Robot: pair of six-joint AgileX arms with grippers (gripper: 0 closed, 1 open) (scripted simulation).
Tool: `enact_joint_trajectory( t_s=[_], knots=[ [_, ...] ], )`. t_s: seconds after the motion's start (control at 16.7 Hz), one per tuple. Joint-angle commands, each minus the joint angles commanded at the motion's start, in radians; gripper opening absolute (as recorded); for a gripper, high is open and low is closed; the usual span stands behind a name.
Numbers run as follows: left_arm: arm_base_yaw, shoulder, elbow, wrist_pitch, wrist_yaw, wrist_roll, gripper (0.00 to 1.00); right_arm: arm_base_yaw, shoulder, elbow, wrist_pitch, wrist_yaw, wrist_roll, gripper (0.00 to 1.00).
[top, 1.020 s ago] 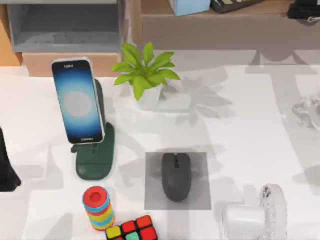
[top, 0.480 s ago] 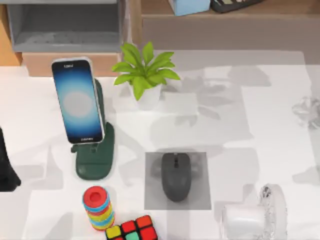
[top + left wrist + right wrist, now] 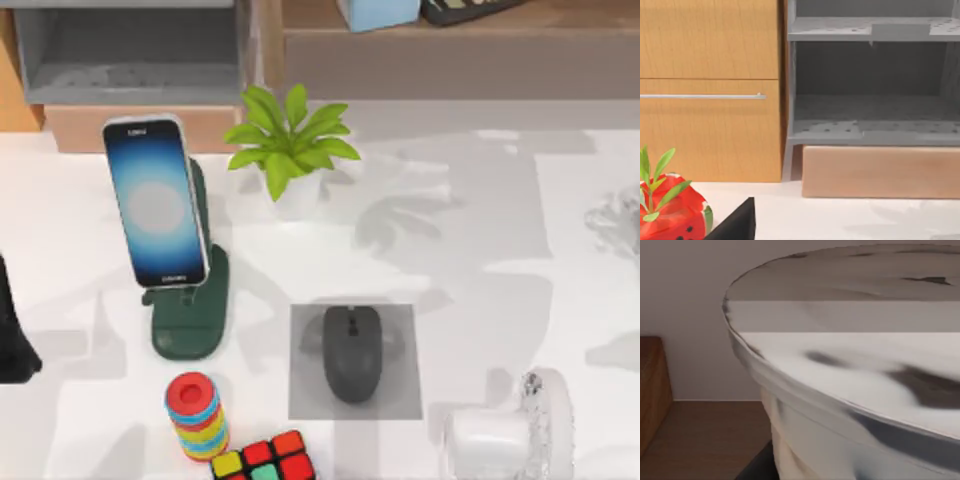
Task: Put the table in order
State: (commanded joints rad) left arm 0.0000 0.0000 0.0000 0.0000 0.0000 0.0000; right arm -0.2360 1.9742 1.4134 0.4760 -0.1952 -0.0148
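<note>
White and broad, the smooth counter [image 3: 500,260] spans the top view, with a tan wooden shelf unit [image 3: 400,45] and a grey open cubby [image 3: 130,60] along its far edge. At left centre, a smartphone with a lit blue screen [image 3: 155,203] leans in a dark green stand [image 3: 195,310]. Just to the right of the phone's top stands a small green leafy plant in a white pot [image 3: 292,150]. Near the middle front, a dark grey computer mouse [image 3: 351,352] lies on a small grey square mat [image 3: 400,395]. At the front left, a stack of coloured rings with a red top [image 3: 194,412] stands just beside a multicoloured puzzle cube [image 3: 265,460]. At the front right, a clear glass vessel [image 3: 520,435] lies on the counter. A black arm part [image 3: 12,340] sits at the left edge of the counter. The left wrist view shows wooden drawer fronts [image 3: 710,90], grey shelf compartments [image 3: 870,85] and a red strawberry-like object with green leaves [image 3: 670,212]. The right wrist view shows a pale glossy rounded rim [image 3: 840,370] close up. Whether the left hand or the right hand is released or clenched cannot be told.
</note>
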Motion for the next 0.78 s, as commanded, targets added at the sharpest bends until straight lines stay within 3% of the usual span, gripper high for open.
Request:
enact_joint_trajectory(
  t_s=[0.78],
  knots=[
    [0.000, 0.000, 0.000, 0.000, 0.000, 0.000, 1.00, -0.002, 0.005, 0.007, -0.013, -0.007, 0.000, 0.00]
  ],
)
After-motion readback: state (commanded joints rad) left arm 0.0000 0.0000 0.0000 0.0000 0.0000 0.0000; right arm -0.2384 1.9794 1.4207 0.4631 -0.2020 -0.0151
